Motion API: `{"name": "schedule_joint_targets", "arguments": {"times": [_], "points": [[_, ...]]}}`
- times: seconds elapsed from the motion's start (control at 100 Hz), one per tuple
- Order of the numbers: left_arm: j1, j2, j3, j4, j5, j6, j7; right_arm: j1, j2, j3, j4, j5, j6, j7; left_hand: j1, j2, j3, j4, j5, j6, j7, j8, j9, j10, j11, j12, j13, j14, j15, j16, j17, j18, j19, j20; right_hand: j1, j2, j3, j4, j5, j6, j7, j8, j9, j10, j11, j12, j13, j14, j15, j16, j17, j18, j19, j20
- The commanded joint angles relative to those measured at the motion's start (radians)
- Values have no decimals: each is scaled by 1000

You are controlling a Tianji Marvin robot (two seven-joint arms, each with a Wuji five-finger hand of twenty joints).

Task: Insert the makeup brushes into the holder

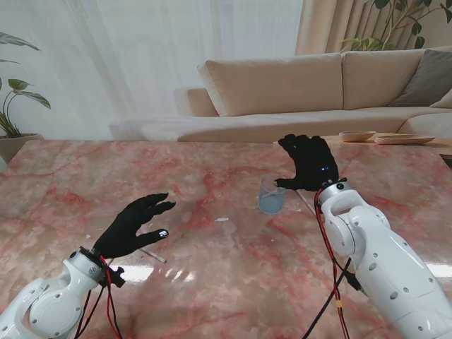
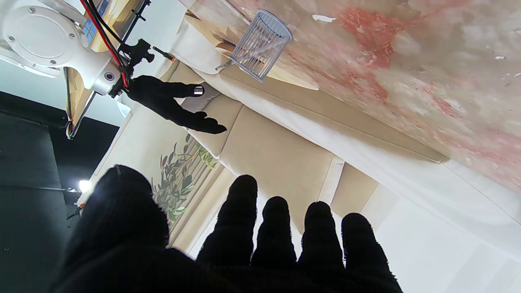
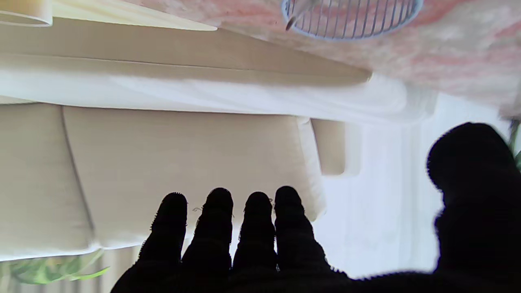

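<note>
Two black-gloved robot hands hover over a pink marble table (image 1: 212,282). At its centre stands a clear ribbed holder (image 1: 272,193), with one thin brush handle visible inside. Just right of the holder, the right hand (image 1: 308,162) has fingers spread, grasping nothing, thumb near the rim. Well to the holder's left and nearer me, the left hand (image 1: 134,226) is also released, above a thin brush (image 1: 152,254) lying flat.

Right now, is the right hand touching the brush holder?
Apart. The left wrist view shows the right hand open with a plain gap of background between it and the holder; in the stand view they only overlap.
</note>
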Motion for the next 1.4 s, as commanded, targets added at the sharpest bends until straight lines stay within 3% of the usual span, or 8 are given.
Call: {"name": "schedule_joint_targets", "arguments": {"times": [0.0, 0.24, 0.34, 0.63, 0.84, 0.93, 1.07, 1.39], "points": [[10, 0, 3, 2, 2, 1, -5, -28, -4, 20, -1, 7, 20, -5, 7, 42, -25, -16, -13, -19, -10, 10, -5, -19, -15, -13, -29, -49, -23, -12, -1, -21, -35, -3, -45, -14, 30, 46, -59, 40, -25, 11, -41, 30, -49, -28, -59, -14, 3, -13, -33, -21, -18, 11], [10, 2, 2, 0, 9, 0, -9, -105, -17, 106, -7, 62, 98, -33, 5, 42, -26, -17, -16, -22, -11, 10, -7, -19, -15, -14, -30, -50, -24, -12, -3, -21, -36, -4, -27, -28, 35, 52, -109, 63, -51, 43, -58, 40, -105, -7, -101, -20, 13, -5, -44, -24, -19, 26], [10, 3, 1, -1, 12, 0, -12, -118, -23, 116, 16, 106, 134, -30, 4, 42, -26, -17, -16, -21, -12, 9, -7, -21, -16, -14, -32, -52, -25, -13, -3, -22, -39, -5, -16, -38, 37, 56, -108, 68, -63, 46, -68, 44, -189, -5, -113, -18, -45, -31, -60, -26, -54, 23], [13, 2, 3, -2, 11, 8, -11, -71, -36, 37, 166, 205, 234, -45, 5, 41, -25, -16, -12, -17, -9, 10, -6, -20, -14, -13, -31, -50, -24, -12, 0, -22, -37, -4, 56, -81, 30, 59, -68, 50, -11, 97, -68, 59, -224, -42, -137, -3, -147, -24, -61, -32, -112, 59], [11, 4, 1, -3, 11, 6, -17, -7, -49, -46, 293, 268, 286, -83, 6, 42, -25, -16, -14, -18, -10, 10, -8, -20, -15, -13, -32, -50, -24, -12, -1, -23, -37, -4, 174, -119, -41, 65, 82, -47, 265, 249, -60, 44, -116, 149, -127, 1, -102, 15, -51, -30, -102, 110], [10, 4, 1, -3, 11, 6, -17, 19, -57, -76, 348, 290, 294, -121, 6, 42, -26, -17, -12, -17, -9, 10, -5, -18, -14, -13, -31, -50, -23, -12, 0, -23, -36, -4, 215, -87, 15, 47, 157, -89, 335, 317, -53, 36, -72, 183, -122, 0, -81, 16, -49, -29, -89, 108], [10, 4, 5, -2, 9, 10, -18, 55, -72, -112, 432, 327, 285, -190, 5, 42, -26, -17, -12, -18, -9, 10, -6, -20, -14, -13, -33, -51, -24, -13, -1, -24, -38, -5, 196, -214, 362, -9, 274, -118, 374, 371, -39, 21, 22, 182, -113, -7, -43, 8, -52, -22, -53, 77], [12, 4, 4, -6, 11, 14, -19, 88, -98, -154, 513, 408, 259, -242, 6, 42, -26, -17, -11, -20, -8, 11, -6, -20, -14, -13, -30, -52, -23, -13, 0, -24, -37, -4, 218, -203, 430, -15, 296, -116, 363, 359, -26, 14, 66, 169, -104, -10, -21, 8, -52, -25, -42, 71]]}}
